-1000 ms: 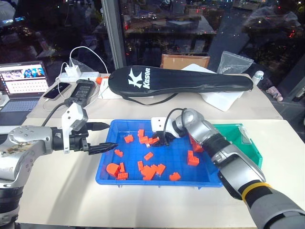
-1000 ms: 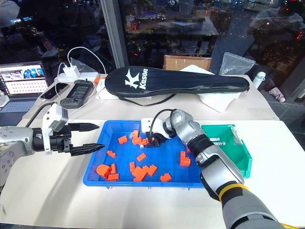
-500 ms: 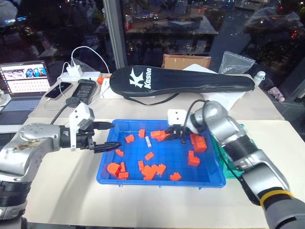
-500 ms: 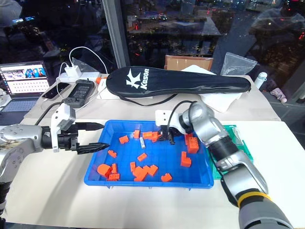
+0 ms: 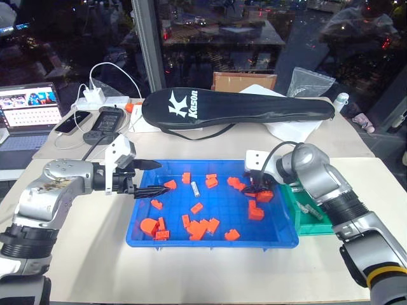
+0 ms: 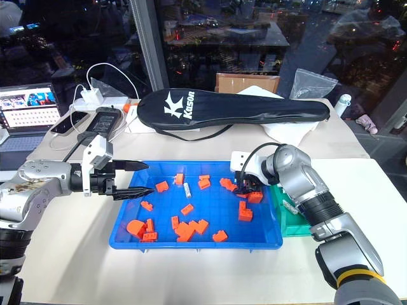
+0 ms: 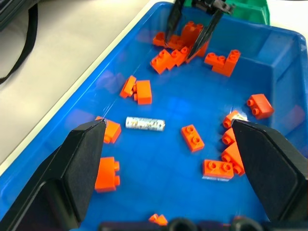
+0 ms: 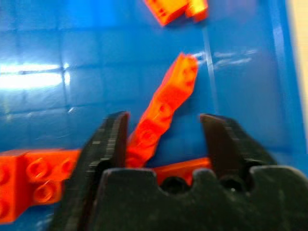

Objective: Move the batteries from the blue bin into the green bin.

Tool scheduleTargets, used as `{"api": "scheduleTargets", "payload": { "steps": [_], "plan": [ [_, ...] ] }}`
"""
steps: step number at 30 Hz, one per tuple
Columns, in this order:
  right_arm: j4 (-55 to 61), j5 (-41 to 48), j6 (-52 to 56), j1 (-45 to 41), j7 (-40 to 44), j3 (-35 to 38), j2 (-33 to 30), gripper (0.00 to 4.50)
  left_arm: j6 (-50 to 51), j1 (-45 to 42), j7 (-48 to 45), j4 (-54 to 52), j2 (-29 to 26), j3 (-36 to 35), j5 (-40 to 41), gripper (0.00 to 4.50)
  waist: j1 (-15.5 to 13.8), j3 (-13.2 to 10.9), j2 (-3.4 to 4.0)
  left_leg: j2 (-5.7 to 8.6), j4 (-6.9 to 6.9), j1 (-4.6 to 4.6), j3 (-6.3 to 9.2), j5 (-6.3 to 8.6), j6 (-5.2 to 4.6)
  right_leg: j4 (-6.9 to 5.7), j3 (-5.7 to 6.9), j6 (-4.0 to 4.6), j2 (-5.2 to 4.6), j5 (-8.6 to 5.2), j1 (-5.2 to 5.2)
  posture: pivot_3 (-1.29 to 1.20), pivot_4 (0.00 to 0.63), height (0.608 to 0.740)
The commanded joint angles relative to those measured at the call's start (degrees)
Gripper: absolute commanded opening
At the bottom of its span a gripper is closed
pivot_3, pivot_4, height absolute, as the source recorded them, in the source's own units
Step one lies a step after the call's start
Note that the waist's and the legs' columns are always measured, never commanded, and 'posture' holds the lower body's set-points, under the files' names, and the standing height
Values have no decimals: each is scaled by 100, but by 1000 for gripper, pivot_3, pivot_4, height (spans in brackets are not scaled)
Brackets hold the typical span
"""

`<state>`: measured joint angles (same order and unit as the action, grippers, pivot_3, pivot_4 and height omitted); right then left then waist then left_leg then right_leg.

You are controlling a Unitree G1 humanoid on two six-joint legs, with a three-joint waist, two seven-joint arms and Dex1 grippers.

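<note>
Both eye views look down from above the tabletop (image 5: 95,254); each wrist view looks closely along its pincer into the blue bin (image 7: 288,62).

One blue bin (image 5: 143,236) holds about fifteen orange blocks (image 5: 198,229) and one battery (image 5: 194,187) lying free near the middle. Just beside the blue bin stands one green bin (image 5: 313,222), with at least one battery (image 5: 303,207) inside; more cannot be told.
</note>
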<state>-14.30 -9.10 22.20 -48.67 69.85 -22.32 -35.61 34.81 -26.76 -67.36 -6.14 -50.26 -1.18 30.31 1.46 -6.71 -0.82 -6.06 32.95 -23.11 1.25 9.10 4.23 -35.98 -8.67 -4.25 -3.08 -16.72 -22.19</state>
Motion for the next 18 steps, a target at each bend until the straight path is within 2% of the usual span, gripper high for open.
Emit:
{"api": "scheduleTargets", "payload": {
  "steps": [1,4,7,10,13,18],
  "plan": [
    [613,590,680,-315,-159,494,451,4015,-139,-139,-65,-38,-71,-115,-34,4500,1,0,0,0,0,0,0,0,0,-1,0,1,0,0,0,0,150,737],
    [847,1072,1806,-436,-554,739,1257,4015,-91,-116,-79,-73,-133,-175,-24,4500,13,1,0,0,-2,1,2,0,0,-3,1,7,1,4,2,0,150,737],
    [733,726,2504,-449,-1735,645,2070,4015,-52,-52,-61,-134,-214,-262,-42,4500,23,2,0,-1,-2,2,9,0,0,-10,4,20,4,12,2,0,150,737],
    [648,554,2925,-361,-2333,419,2461,4015,41,88,-11,-287,-309,-392,20,4500,-8,1,0,0,-1,-7,11,-1,1,-10,8,21,2,12,-5,0,150,737],
    [684,752,3783,-284,-2524,378,2718,4015,128,284,25,-465,-396,-548,80,4500,-62,2,0,3,-2,-12,11,-3,5,-8,26,22,2,11,-7,0,150,737],
    [567,734,4606,-354,-3024,239,2920,4015,206,422,84,-598,-449,-671,118,4500,-65,2,-1,5,-2,-12,11,-3,7,-10,40,29,3,10,-7,0,150,737]
  ]
}}
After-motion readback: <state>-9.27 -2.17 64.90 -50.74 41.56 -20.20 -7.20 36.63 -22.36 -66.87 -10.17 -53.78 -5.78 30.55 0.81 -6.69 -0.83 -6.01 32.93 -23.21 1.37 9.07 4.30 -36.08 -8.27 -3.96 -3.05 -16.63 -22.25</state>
